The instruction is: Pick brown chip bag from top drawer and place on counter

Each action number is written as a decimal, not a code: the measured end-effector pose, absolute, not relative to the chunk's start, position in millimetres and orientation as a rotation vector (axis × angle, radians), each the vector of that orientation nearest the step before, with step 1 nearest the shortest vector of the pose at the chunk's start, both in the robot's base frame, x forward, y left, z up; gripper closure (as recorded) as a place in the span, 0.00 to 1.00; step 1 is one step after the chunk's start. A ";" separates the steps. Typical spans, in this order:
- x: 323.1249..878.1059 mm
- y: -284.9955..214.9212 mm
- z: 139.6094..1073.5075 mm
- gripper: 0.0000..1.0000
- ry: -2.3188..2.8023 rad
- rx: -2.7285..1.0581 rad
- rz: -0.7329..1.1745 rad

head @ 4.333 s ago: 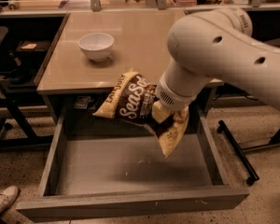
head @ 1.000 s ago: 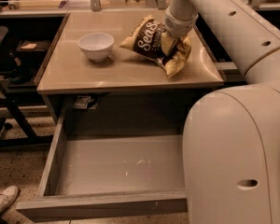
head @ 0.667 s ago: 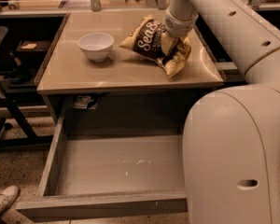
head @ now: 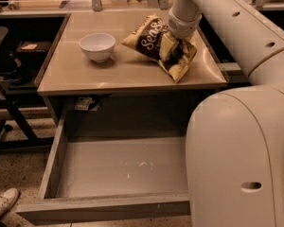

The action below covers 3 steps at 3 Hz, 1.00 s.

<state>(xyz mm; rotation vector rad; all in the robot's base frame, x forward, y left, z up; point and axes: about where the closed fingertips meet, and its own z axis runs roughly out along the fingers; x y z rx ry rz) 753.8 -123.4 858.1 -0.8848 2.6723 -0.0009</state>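
Observation:
The brown chip bag (head: 148, 39) lies tilted on the right part of the beige counter (head: 118, 72), its tan end bent down near the counter's right edge. My gripper (head: 173, 48) comes down from above and is opening and letting go of the bag's middle. The top drawer (head: 118, 167) stands pulled out below the counter, and its grey bottom is bare. My arm's large white body covers the drawer's right side.
A white bowl (head: 97, 46) sits on the counter left of the bag. A dark side desk (head: 14, 51) and chair legs stand at the left. A person's white shoe (head: 4, 202) is on the floor at the lower left.
Since 4.3 s ago the bag was lifted from over the drawer onto the counter. Over the last second my gripper has been opening and the bag has shifted slightly.

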 end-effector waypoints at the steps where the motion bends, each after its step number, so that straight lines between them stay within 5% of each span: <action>1: 753.8 -123.4 858.1 0.00 2.672 -0.885 -0.001; 3: 755.6 -117.8 858.2 0.00 2.671 -0.905 -0.046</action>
